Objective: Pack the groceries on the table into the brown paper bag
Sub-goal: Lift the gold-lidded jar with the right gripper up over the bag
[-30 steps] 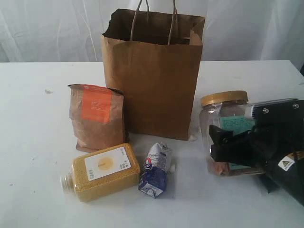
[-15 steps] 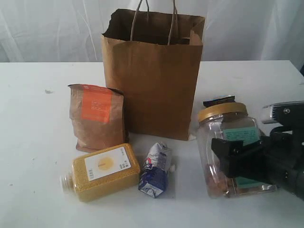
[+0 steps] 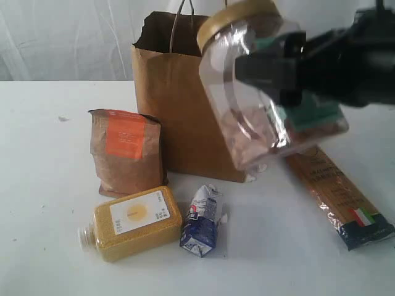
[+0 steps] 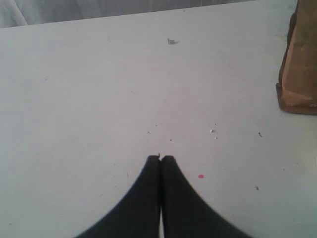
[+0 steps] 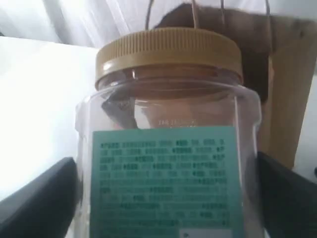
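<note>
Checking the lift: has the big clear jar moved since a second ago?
Yes. In the right gripper, the jar has risen off the table and moved toward the paper bag, now overlapping its top.

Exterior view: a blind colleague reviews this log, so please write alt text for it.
The right arm's jaws hold a clear yellow-lidded jar tilted in the air, near the top of a brown paper bag. On the white table a brown pouch stands, a yellow bottle and small carton lie before it, and a spaghetti packet lies at right.
</note>
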You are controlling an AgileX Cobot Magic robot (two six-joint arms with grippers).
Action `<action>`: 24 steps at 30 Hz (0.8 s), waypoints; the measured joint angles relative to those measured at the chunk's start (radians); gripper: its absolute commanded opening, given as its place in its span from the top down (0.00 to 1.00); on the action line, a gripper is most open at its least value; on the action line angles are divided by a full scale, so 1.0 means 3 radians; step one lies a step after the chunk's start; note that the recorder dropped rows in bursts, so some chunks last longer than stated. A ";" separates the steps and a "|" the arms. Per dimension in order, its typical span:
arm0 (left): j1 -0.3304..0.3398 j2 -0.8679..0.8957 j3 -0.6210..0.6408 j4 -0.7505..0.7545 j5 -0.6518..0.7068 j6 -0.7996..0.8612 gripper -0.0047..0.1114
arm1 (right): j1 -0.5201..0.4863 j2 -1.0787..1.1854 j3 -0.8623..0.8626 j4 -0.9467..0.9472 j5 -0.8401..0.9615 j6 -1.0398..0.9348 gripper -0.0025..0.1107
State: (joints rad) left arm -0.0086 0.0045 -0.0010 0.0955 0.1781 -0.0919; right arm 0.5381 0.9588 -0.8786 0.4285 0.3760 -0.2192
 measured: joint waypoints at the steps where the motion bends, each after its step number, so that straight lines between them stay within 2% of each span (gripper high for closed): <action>1: 0.0000 0.0000 0.0000 0.0000 0.0000 0.0000 0.96 | -0.0028 0.0012 -0.0146 -0.0084 0.0075 0.0035 0.98; 6: 0.0000 0.0000 0.0000 0.0000 0.0000 0.0000 0.96 | -0.0151 0.0161 -0.0777 -0.0537 0.0167 0.0265 0.98; 11: 0.0000 0.0000 0.0000 0.0000 0.0000 0.0000 0.96 | -0.0261 0.0478 -0.1252 -0.0770 -0.0157 0.0314 0.98; 17: 0.0000 0.0000 0.0000 0.0000 0.0000 0.0000 0.96 | -0.0300 0.1007 -0.1480 -0.0852 -0.0870 0.0126 0.98; 24: 0.0000 0.0000 0.0000 0.0000 0.0000 0.0000 0.96 | -0.0301 0.1529 -0.1597 -0.0859 -0.1099 0.0094 0.98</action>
State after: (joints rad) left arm -0.0086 0.0045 -0.0010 0.0955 0.1781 -0.0919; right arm 0.4478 1.4176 -1.3578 0.1707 0.0463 -0.1910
